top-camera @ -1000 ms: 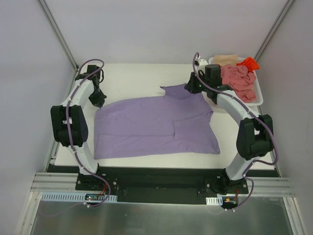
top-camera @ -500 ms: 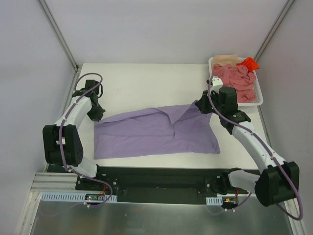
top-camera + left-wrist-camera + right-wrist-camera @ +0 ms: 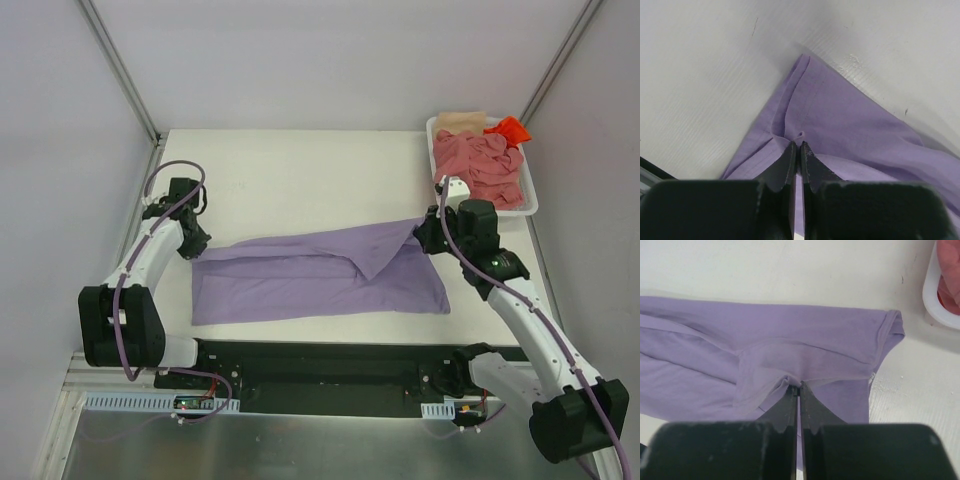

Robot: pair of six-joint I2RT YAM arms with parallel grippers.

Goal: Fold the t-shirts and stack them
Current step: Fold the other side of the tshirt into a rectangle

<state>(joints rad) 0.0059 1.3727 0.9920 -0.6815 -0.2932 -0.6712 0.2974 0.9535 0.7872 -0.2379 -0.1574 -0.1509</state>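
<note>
Listing the scene as I see it from my station: one lavender t-shirt (image 3: 320, 278), lying as a long, partly doubled band across the near half of the white desk (image 3: 300, 170), with a loose flap draped over it right of centre. Left tool (image 3: 197, 246), jaws pinched together on the shirt's far-left corner; my left wrist view shows a small nub of purple cloth caught right at the tips, just above the desk. Right tool (image 3: 422, 233), jaws likewise clamped on a bunched fold at the shirt's far-right end, the cloth puckering toward the tips in the right wrist view. White basket (image 3: 931, 290), at the far right corner of the desk, near the right tool and apart from the lavender shirt. Basket contents: salmon-pink shirt (image 3: 487, 165), crumpled and filling most of it; beige shirt (image 3: 460, 120) at the far edge; orange-red shirt (image 3: 510, 128) poking over the far right rim. Right arm, reaching in along the desk's right side, between the lavender shirt and the basket. Purple cables (image 3: 165, 185), looping over both arms. Pale walls close in the desk on three sides.
</note>
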